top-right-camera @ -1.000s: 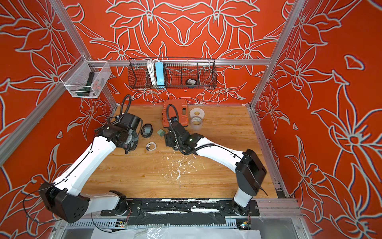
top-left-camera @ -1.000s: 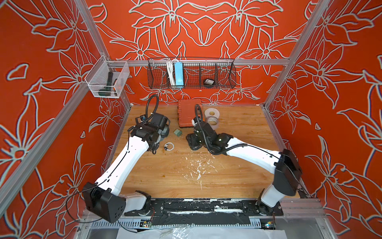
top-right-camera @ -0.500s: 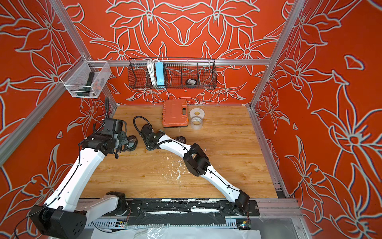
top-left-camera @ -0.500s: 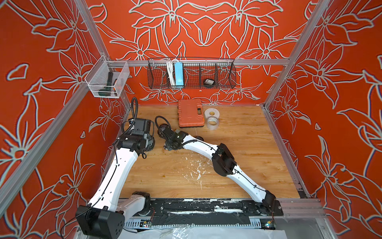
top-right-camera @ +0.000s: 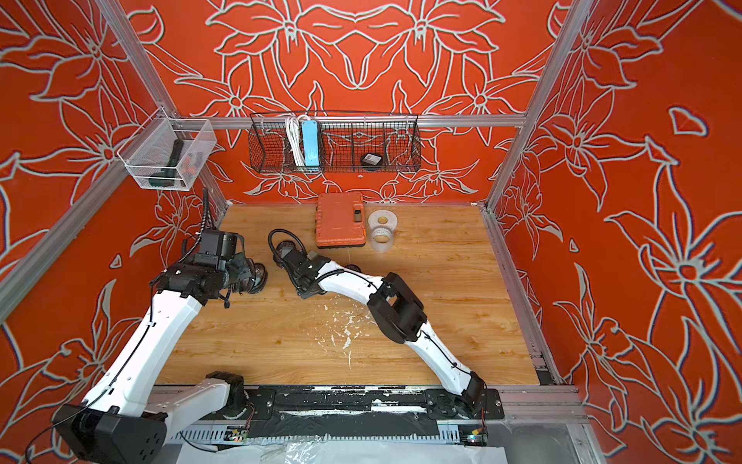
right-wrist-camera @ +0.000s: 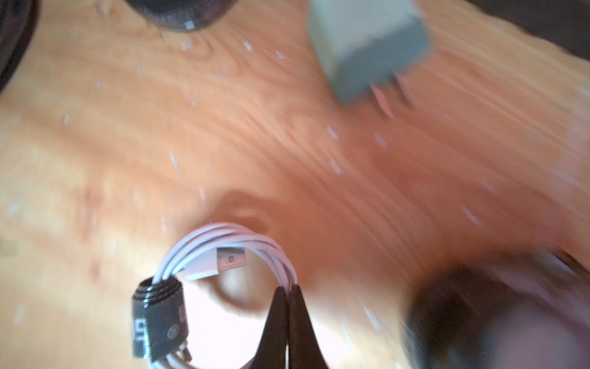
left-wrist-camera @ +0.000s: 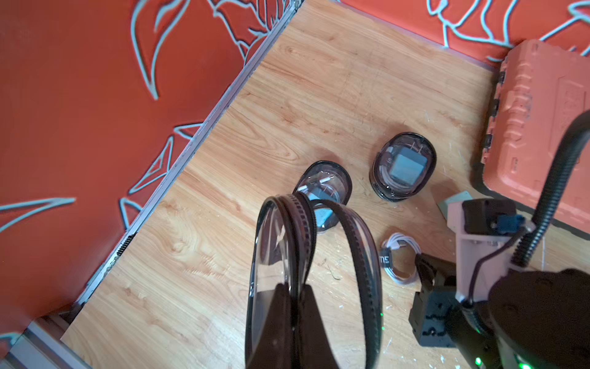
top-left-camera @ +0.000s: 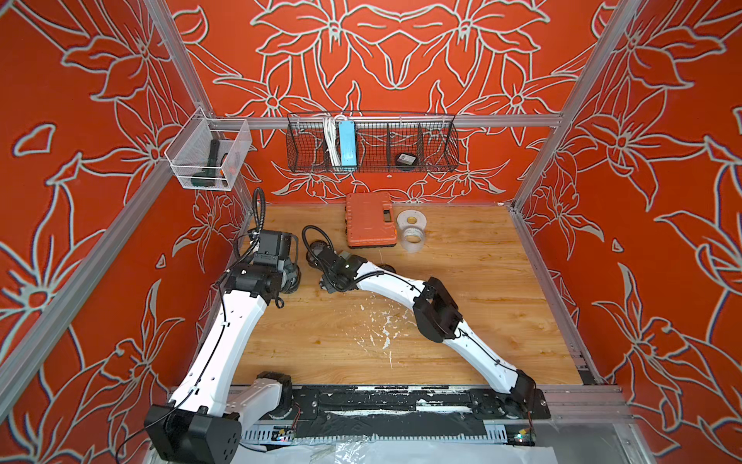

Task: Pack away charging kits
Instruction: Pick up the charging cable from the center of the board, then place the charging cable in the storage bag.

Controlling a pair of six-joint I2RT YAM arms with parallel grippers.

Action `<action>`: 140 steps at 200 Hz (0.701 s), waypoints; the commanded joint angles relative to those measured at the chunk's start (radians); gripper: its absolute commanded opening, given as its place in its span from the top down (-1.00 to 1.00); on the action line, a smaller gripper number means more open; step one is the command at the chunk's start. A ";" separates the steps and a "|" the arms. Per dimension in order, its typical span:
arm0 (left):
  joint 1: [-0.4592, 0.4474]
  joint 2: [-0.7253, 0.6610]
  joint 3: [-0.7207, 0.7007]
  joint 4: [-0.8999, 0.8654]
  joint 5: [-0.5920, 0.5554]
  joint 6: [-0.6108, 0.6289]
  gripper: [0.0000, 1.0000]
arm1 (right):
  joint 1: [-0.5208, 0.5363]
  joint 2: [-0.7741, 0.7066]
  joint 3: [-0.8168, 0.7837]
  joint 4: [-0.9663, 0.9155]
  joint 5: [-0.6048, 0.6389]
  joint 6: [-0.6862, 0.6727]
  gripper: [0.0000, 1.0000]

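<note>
In the left wrist view my left gripper (left-wrist-camera: 294, 288) is shut on the rim of an unzipped oval pouch (left-wrist-camera: 314, 281) with a black rim and clear faces, held above the floor. Beyond it lie two shut pouches (left-wrist-camera: 401, 166) (left-wrist-camera: 323, 187), each with a teal plug and cable inside. My right gripper (right-wrist-camera: 289, 290) is shut on the coiled white cable (right-wrist-camera: 230, 247), which has a black strap (right-wrist-camera: 156, 319). A loose teal plug (right-wrist-camera: 367, 41) lies on the wood past it. In a top view both grippers (top-left-camera: 292, 277) (top-left-camera: 333, 283) are at the back left, close together.
An orange case (top-left-camera: 371, 221) and grey tape rolls (top-left-camera: 411, 232) stand at the back. A wire basket (top-left-camera: 437, 142) on the rear wall holds a light-blue power strip (top-left-camera: 346, 142). A clear bin (top-left-camera: 184, 176) hangs at the left corner. Another dark pouch (top-left-camera: 387, 267) lies by the right forearm.
Both arms have shifted left since a second ago. The right gripper has closed on the coiled cable. The left gripper has kept its hold on the pouch.
</note>
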 commanded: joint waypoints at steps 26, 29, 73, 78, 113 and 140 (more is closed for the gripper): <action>0.006 -0.021 -0.007 0.013 0.003 0.018 1.00 | 0.011 0.040 -0.041 -0.032 0.028 0.015 0.17; 0.006 -0.022 -0.007 0.014 0.003 0.019 1.00 | 0.011 0.040 -0.045 -0.033 0.031 0.016 0.18; 0.006 -0.076 -0.033 0.074 0.049 0.067 1.00 | 0.012 0.040 -0.090 -0.038 0.034 0.034 0.49; 0.006 -0.078 -0.037 0.078 0.049 0.069 1.00 | 0.013 0.039 -0.093 -0.038 0.034 0.036 0.54; 0.007 -0.095 -0.038 0.086 0.050 0.073 1.00 | 0.012 0.015 -0.110 -0.047 0.038 0.052 0.84; 0.006 -0.104 -0.042 0.091 0.051 0.071 1.00 | 0.013 -0.053 -0.170 -0.023 0.032 0.059 1.00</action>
